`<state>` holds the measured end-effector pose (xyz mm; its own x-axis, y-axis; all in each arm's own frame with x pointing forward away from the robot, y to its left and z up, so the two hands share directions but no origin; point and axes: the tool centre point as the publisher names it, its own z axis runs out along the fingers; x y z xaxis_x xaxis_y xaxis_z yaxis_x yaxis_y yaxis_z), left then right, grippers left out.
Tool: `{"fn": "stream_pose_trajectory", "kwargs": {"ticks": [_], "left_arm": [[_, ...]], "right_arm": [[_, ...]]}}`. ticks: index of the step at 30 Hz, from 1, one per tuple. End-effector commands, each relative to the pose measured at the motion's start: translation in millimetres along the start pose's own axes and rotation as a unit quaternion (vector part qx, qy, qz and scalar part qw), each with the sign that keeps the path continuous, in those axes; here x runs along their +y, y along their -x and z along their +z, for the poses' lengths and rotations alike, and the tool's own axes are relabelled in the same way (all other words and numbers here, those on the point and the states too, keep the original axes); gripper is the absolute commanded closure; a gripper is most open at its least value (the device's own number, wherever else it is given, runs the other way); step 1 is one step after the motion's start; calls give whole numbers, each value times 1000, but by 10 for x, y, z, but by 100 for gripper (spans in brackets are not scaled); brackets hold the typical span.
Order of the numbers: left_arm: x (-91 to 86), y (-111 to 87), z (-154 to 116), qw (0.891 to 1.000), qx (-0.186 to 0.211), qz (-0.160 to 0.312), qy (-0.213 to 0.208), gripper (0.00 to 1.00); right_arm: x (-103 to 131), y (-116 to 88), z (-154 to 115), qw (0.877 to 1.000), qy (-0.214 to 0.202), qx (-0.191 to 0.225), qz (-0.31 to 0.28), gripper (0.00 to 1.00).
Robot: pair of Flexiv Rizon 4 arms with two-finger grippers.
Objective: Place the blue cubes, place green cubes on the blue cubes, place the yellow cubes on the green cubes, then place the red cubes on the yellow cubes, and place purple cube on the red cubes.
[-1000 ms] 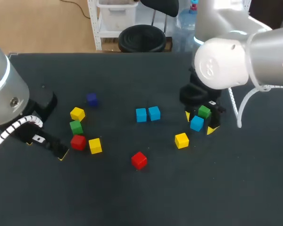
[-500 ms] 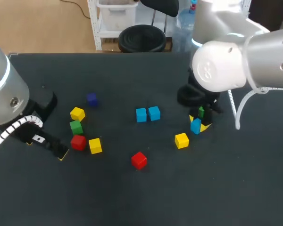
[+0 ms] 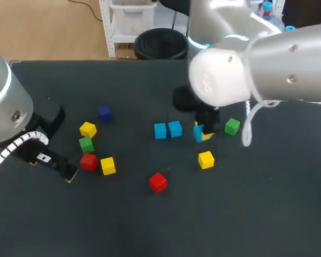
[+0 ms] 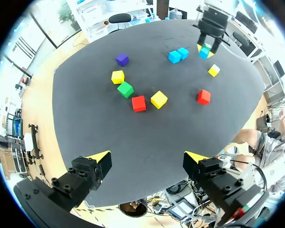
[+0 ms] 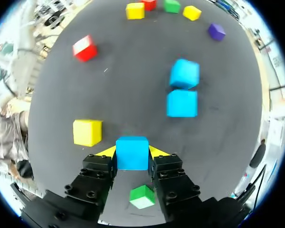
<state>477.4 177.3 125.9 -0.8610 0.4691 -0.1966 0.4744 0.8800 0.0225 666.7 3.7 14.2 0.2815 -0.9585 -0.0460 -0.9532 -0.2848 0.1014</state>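
One blue cube (image 5: 132, 151) clamped in my right gripper (image 5: 132, 155), blue pair (image 5: 182, 103) ahead, yellow cube (image 5: 87, 132) beside, green cube (image 5: 142, 196) behind, left gripper (image 4: 147, 156) spread wide, holding nothing, well apart from all cubes.

Head camera looks down; both wrist cameras share the table (image 3: 150, 225).

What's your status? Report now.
Right pincer shut on blue cube. Left pincer open, empty. Blue pair ahead; yellow cube beside, not blocking.
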Motion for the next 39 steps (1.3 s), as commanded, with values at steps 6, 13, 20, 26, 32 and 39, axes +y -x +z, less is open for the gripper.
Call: {"fn": "stream_pose_trajectory", "kwargs": {"ticks": [6, 13, 20, 26, 32, 39], "left_arm": [[7, 4, 6, 1000, 0, 1, -1, 0], [7, 4, 6, 1000, 0, 1, -1, 0], [7, 4, 6, 1000, 0, 1, -1, 0], [7, 4, 6, 1000, 0, 1, -1, 0], [7, 4, 6, 1000, 0, 1, -1, 0], [7, 4, 6, 1000, 0, 1, -1, 0]], "right_arm": [[-101, 35, -23, 999, -7, 8, 34, 100], [-113, 52, -27, 999, -7, 3, 35, 100], [-245, 157, -40, 998, -11, 19, 61, 100], [-275, 89, 33, 996, -8, 25, 84, 100], [-348, 4, 117, 995, -5, 2, 98, 100], [-414, -7, 159, 996, 0, -13, 94, 100]]}}
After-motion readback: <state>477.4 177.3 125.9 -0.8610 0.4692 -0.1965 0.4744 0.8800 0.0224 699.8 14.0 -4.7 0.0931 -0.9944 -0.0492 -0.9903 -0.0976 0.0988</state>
